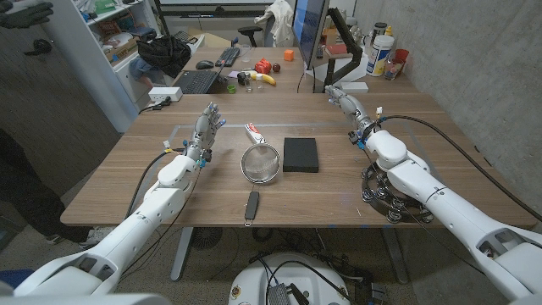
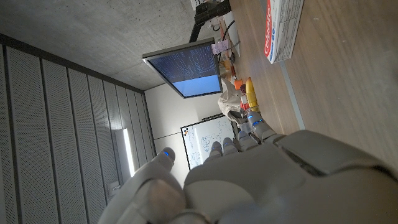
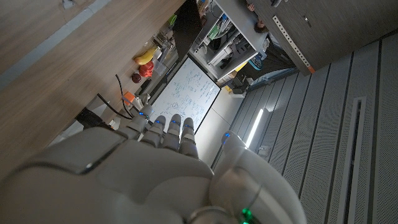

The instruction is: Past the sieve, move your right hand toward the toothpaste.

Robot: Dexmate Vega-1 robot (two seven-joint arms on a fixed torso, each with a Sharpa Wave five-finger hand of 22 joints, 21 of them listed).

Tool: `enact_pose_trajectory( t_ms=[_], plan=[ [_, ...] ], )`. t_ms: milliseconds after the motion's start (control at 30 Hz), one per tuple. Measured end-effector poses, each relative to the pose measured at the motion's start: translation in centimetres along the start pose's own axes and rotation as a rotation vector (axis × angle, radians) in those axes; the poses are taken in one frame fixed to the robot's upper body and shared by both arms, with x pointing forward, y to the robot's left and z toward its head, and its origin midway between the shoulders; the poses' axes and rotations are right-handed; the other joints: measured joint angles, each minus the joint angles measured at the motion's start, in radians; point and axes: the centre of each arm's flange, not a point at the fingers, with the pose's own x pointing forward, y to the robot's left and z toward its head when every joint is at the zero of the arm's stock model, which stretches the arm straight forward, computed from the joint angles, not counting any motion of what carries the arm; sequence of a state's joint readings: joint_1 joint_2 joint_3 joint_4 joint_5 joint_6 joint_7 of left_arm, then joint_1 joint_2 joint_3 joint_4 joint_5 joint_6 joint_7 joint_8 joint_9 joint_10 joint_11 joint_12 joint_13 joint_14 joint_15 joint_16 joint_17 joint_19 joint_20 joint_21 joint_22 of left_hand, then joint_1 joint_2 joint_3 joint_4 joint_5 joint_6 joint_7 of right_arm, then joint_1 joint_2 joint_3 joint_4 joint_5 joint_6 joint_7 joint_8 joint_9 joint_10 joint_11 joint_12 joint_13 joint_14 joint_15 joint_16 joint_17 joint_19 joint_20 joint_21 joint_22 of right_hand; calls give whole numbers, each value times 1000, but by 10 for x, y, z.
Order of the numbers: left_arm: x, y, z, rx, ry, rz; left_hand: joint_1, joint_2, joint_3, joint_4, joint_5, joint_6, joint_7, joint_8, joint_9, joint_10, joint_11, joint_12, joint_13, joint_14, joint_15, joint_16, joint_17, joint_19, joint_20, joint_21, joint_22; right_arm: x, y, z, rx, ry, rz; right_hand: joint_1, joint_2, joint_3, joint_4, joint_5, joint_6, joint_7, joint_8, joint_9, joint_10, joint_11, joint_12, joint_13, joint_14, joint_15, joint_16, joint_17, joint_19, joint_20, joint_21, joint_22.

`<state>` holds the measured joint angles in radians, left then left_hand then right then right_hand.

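Toothpaste, a red-and-white boxed tube [image 1: 253,132], lies just beyond the round metal mesh sieve [image 1: 260,162], far left of the right robot hand [image 1: 345,102], whose fingers are apart and empty. Sweeping leftward, its arm would pass well above the flat black square block [image 1: 301,154]. Left wrist view: toothpaste box [image 2: 283,28] on the wooden surface [image 2: 336,93] ahead of the left robot hand [image 2: 249,180], empty too.
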<state>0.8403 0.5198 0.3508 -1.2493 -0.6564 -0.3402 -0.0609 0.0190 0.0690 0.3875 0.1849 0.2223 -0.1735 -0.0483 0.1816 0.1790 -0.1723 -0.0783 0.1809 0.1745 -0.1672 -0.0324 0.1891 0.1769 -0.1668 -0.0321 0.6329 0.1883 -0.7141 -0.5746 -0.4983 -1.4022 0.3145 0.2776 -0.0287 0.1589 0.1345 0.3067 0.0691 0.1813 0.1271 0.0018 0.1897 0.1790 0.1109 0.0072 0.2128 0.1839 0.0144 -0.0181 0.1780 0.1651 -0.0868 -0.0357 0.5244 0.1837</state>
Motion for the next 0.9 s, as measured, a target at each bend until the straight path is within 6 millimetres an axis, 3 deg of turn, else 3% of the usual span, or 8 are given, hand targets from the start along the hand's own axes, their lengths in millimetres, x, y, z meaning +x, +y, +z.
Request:
enact_pose_trajectory(
  t_ms=[233,900],
  plan=[
    [-2,3,0,7,1,2,0,0,0,0,0,0,0,0,0,0,0,4,0,0,0,0,0,0,0,0,0,5,2,7,-28,-12,14,0,0,0,-8,0,0,0,0,0,5,-5,0,0,0,0,0,0,0,0,0,0],
    [-8,0,1,16,-2,9,0,0,0,0,0,0,0,4,0,0,0,4,0,0,0,0,0,0,0,0,0,19,7,26,-82,-47,55,0,0,0,-8,0,0,0,0,0,5,-5,0,0,6,-6,0,0,0,0,0,5]
  ],
)
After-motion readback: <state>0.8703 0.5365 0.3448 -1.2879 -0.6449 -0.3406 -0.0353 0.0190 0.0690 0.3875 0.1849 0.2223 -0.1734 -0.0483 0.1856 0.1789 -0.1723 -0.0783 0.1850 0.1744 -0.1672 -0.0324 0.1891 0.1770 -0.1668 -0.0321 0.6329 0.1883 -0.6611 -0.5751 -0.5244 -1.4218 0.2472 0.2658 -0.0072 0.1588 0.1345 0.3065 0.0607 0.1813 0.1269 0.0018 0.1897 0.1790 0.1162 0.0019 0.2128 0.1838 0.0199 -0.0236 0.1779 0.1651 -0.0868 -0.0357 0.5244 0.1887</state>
